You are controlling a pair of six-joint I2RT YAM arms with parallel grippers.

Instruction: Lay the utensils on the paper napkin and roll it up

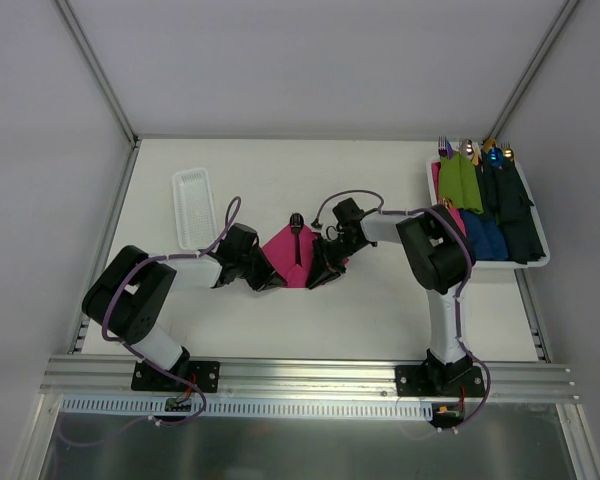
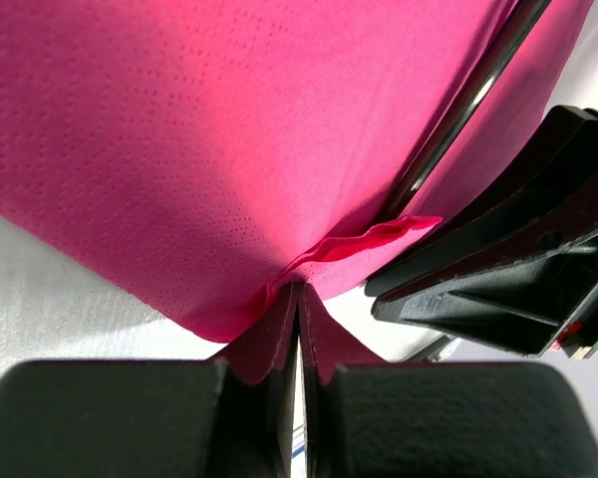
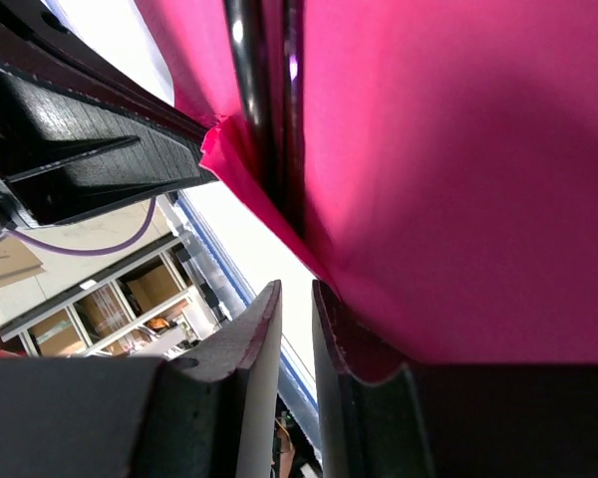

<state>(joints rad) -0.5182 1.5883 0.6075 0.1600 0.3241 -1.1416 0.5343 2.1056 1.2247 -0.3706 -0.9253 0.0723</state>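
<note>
The paper napkin was held near the middle of the surface, lying flat with only its near corner folded up over the utensil handles between the two sets of jaws. The utensils were seen on the sheet as two dark shafts lying side by side. Their long axis ran from the near edge of the surface toward the far edge, and one dark tip was left showing past the napkin's far edge.

The left jaws were pressed together on the napkin's near-left edge, and a pinched fold of pink paper was seen between them. The right jaws were set just beside the napkin on the opposite side and were narrowly parted, with daylight visible through the gap. The sheet seemed only to rest against one finger, though the wrist view was too close for certainty.

The shafts lay between the two arms, about equally near each. Any roll was judged to need turning across that axis, sideways from the left grip toward the right.
</note>
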